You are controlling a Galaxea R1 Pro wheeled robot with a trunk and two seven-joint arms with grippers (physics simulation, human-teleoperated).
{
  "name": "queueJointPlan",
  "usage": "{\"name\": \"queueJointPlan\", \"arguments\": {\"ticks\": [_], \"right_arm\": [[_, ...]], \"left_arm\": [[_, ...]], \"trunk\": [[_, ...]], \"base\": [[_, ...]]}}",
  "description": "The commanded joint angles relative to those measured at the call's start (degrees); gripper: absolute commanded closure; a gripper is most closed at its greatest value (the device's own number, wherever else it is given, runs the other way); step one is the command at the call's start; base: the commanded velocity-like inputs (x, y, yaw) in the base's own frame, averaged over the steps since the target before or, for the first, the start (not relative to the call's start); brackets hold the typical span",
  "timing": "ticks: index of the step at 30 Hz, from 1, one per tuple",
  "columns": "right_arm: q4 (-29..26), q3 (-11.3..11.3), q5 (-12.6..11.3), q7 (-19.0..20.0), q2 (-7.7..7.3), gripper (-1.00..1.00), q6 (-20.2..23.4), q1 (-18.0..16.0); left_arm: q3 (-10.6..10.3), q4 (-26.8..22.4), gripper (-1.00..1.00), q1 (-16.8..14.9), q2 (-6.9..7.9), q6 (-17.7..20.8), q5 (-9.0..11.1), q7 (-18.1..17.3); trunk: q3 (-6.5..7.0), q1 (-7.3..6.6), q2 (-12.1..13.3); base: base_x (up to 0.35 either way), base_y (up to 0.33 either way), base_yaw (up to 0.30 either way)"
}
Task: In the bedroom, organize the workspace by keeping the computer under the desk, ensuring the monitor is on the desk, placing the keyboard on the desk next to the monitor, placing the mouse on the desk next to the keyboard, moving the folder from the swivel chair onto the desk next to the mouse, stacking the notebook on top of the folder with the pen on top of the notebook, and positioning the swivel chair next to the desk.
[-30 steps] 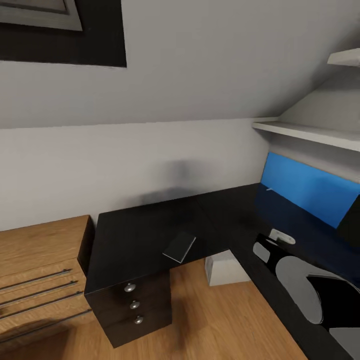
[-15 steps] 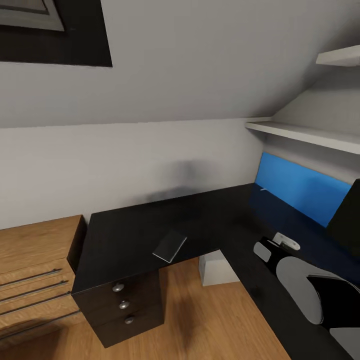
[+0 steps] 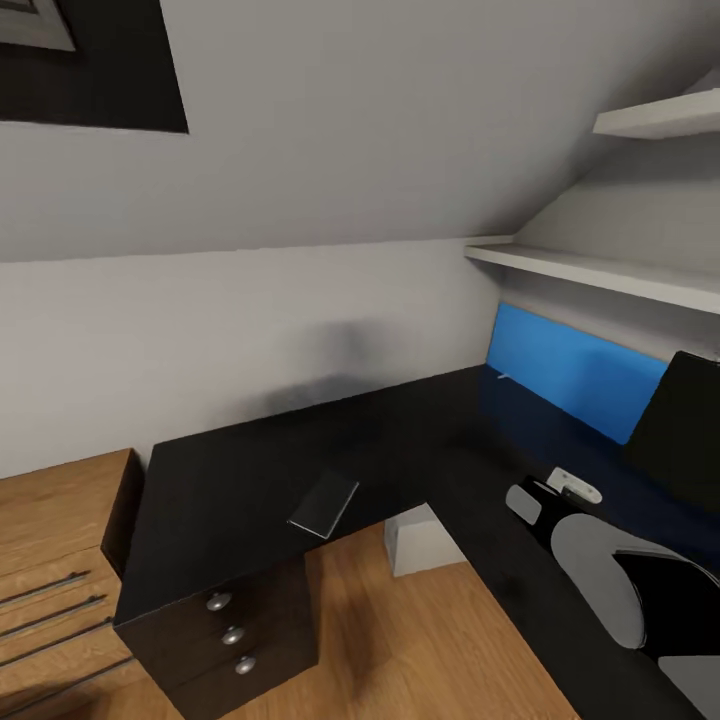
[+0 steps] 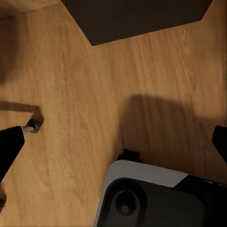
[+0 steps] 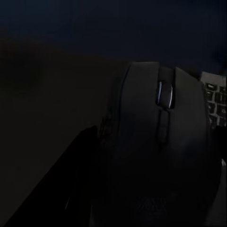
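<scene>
Grey walls and a sloped ceiling close in a wood-floored room, where the black L-shaped desk [image 3: 250, 470] fills the corner under a white shelf [image 3: 590, 270]. Seen from the head camera, the right arm [image 3: 610, 570] reaches over the desk's right wing; its gripper is mostly hidden there, so how far it is spread cannot be told from that view. In the right wrist view the mouse [image 5: 161, 161] looms very close in front of the camera, with a corner of the keyboard [image 5: 213, 101] just beyond it on the dark desktop; whether the fingers pinch the mouse or merely hang near it cannot be told. In the left wrist view the left gripper [image 4: 113, 142] is spread wide, one dark fingertip [image 4: 9, 144] at each side of the picture, holding nothing, above the wood floor [image 4: 80, 94] and part of the robot's own base [image 4: 142, 198]. The notebook [image 3: 324, 504] lies flat near the desk's inner edge, close to the inside corner. The computer [image 3: 425, 540] stands on the floor under the desk. The dark edge of the monitor [image 3: 680, 430] rises at the far right of the desk, before the blue back panel [image 3: 570, 370]. Three closed drawers [image 3: 230, 635] sit beneath the desk's left end, beside a wooden cabinet [image 3: 50, 540].
</scene>
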Motion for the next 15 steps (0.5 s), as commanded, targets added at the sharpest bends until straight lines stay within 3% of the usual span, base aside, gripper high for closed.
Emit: {"name": "queueJointPlan", "arguments": {"ticks": [1, 9, 15], "right_arm": [[0.02, -0.32, -0.16, 0.10, 0.01, 1.00, -0.44, -0.06], [0.03, -0.24, -0.16, 0.06, 0.09, 1.00, -1.66, -0.02], [0.10, -0.22, -0.16, -0.13, 0.30, 1.00, -4.81, -0.02]], "left_arm": [[-0.49, 0.01, -1.00, -0.05, 0.05, -0.29, 0.62, 0.38], [-0.49, 0.01, -1.00, -0.05, -0.03, -0.29, 0.65, 0.30], [-0.49, 0.01, -1.00, -0.05, -0.02, -0.29, 0.65, 0.29]], "trunk": [[-0.05, 0.02, -0.07], [0.37, 0.02, -0.07], [0.82, 0.02, -0.07]], "base": [[0.031, 0.028, -0.274], [0.006, 0.005, -0.234], [0.000, 0.000, -0.113]]}}
